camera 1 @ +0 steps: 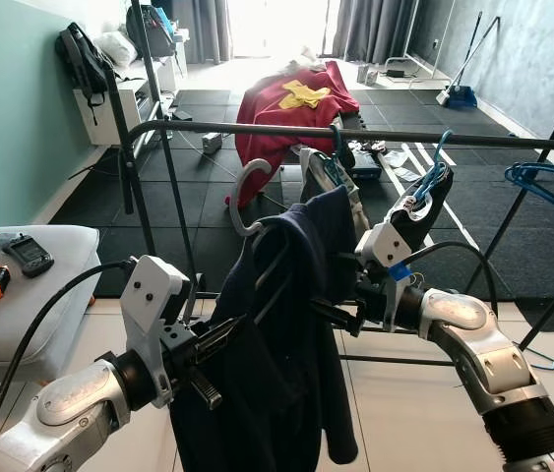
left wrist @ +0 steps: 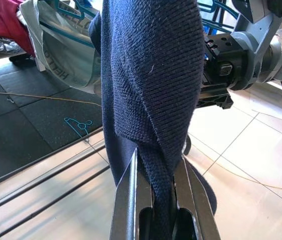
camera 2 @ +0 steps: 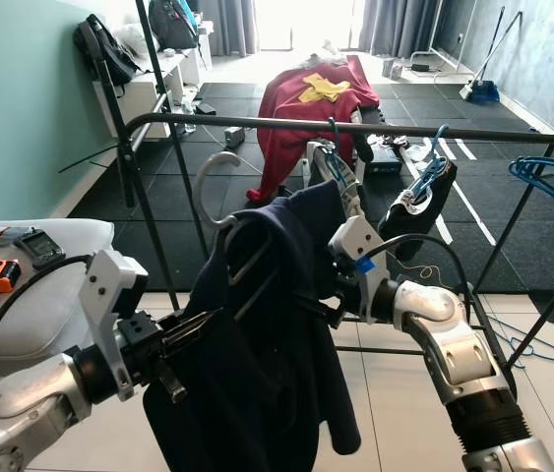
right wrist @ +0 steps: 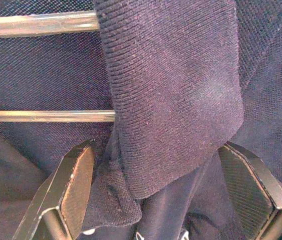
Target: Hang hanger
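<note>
Left eye view puts the pale plastic hanger (camera 1: pixel 249 197), curved hook up, under a dark navy knit garment (camera 1: pixel 286 324) held between my two grippers, just below the black metal rail (camera 1: pixel 257 129). My left gripper (left wrist: pixel 156 200) is pinched narrow on a hanging fold of the ribbed knit. My right gripper (right wrist: pixel 166 185) stands wide around another fold. Several blue hangers hang on the rail. One red cloth (camera 1: pixel 286 108) lies on the floor beyond.

The navy garment (camera 1: pixel 277 344) hides most of the hanger (camera 1: pixel 257 211).
</note>
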You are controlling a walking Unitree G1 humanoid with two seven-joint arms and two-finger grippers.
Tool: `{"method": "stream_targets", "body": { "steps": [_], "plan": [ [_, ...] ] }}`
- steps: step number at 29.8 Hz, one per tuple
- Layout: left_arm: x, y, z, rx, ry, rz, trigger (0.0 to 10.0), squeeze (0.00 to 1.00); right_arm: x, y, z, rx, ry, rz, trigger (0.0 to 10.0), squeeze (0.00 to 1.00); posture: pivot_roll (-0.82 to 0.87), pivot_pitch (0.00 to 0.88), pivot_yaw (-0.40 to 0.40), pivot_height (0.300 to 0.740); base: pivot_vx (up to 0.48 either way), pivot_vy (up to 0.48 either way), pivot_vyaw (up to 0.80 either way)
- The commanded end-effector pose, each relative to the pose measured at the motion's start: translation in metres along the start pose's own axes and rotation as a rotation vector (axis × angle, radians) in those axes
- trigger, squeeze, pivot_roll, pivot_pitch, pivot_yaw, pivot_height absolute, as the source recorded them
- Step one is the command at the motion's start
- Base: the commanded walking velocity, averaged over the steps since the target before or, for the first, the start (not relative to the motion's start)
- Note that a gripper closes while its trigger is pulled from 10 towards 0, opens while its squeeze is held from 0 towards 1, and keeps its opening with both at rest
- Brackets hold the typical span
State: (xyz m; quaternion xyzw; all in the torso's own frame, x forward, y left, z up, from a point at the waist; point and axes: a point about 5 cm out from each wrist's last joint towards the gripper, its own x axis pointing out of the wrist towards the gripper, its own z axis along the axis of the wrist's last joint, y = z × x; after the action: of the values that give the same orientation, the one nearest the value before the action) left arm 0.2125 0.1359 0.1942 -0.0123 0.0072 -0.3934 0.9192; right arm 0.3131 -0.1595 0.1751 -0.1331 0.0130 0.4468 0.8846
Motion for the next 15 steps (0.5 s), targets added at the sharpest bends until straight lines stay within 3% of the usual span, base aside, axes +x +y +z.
{"method": "stream_targets", "body": {
  "steps": [1, 4, 10, 15],
  "plan": [
    [0.001, -0.005, 0.011, 0.037, -0.054, -0.033, 10.0, 0.0, 0.0, -0.001, -0.001, 0.006, 0.004, -0.012, 10.0, 0.0, -0.05, 0.0, -0.005, 0.74, 0.0, 0.0, 0.0],
    [0.001, -0.005, 0.011, 0.037, -0.054, -0.034, 10.0, 0.0, 0.001, -0.002, 0.0, 0.009, -0.002, -0.017, 10.0, 0.0, -0.05, 0.0, -0.006, 0.74, 0.0, 0.0, 0.0],
    [0.004, -0.008, 0.01, 0.032, -0.054, -0.051, 10.0, 0.0, 0.003, -0.015, 0.013, 0.048, -0.103, -0.142, 10.0, 0.0, -0.05, 0.0, -0.006, 0.74, 0.0, 0.0, 0.0],
    [0.004, -0.009, 0.01, 0.032, -0.054, -0.056, 10.0, 0.0, 0.004, -0.017, 0.014, 0.055, -0.11, -0.159, 10.0, 0.0, -0.05, 0.0, -0.007, 0.74, 0.0, 0.0, 0.0]
  ]
}}
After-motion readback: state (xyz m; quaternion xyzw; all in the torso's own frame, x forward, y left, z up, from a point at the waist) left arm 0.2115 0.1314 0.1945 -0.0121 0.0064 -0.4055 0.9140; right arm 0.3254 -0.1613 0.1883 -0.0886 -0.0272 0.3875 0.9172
